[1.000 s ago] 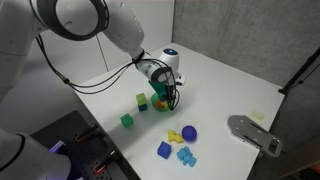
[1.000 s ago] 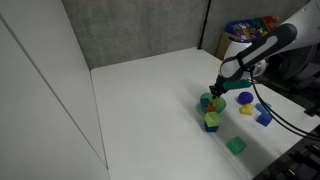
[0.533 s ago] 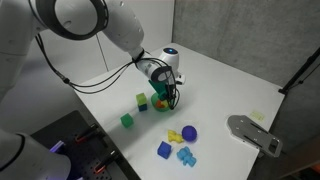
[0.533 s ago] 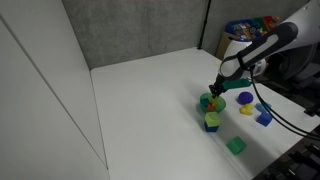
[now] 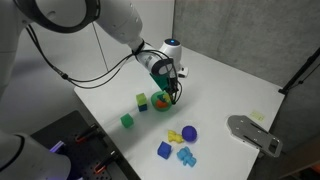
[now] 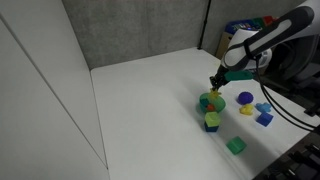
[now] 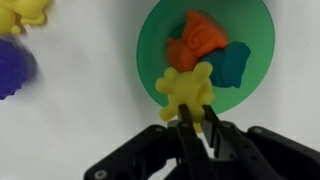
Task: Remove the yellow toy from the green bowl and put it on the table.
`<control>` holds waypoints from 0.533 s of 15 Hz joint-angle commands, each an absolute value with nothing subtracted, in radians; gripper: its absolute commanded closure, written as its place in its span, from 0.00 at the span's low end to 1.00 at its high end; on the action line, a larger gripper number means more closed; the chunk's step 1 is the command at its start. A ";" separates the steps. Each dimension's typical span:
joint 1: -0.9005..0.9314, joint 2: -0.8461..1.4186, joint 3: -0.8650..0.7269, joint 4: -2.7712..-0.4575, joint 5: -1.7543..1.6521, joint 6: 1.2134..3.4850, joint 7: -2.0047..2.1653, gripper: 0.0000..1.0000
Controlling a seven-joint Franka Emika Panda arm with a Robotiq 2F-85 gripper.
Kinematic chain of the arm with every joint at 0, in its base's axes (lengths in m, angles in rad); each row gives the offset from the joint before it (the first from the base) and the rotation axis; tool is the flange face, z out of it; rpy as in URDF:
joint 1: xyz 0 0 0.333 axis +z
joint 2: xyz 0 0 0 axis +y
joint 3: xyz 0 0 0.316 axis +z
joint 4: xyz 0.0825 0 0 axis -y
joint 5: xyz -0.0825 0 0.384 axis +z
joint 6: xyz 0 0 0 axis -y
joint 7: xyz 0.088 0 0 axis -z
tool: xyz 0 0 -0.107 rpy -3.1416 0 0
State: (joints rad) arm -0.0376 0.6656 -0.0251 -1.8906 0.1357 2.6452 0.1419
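The green bowl [image 7: 150, 48] sits on the white table [image 7: 70, 110] and holds an orange toy [image 7: 195, 40] and a teal toy [image 7: 232, 65]. My gripper [image 7: 198, 120] is shut on the yellow toy [image 7: 185, 88], a chunky all-yellow piece held over the bowl's near rim. In both exterior views the gripper [image 5: 171, 84] [image 6: 217, 84] hangs just above the bowl [image 5: 162, 104] [image 6: 212, 102]. The yellow toy is small but visible there.
A green cube on top of a blue cube [image 5: 142, 100] and a plain green cube [image 5: 127, 120] lie beside the bowl. A chunky yellow piece [image 5: 175, 135], a purple piece [image 5: 189, 132] and blue pieces [image 5: 164, 149] lie nearer the front. A grey device [image 5: 253, 133] rests at the table edge.
My gripper has risen from down in the bowl to a little above it, with the yellow toy in its fingers. The bowl and other pieces have not moved.
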 commanded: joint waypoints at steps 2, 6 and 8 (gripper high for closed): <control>-0.112 0.526 -0.010 -1.983 0.176 2.635 0.082 0.94; -0.130 0.428 -0.084 -2.062 0.133 2.611 0.109 0.94; -0.161 0.372 -0.095 -2.104 0.151 2.584 0.084 0.58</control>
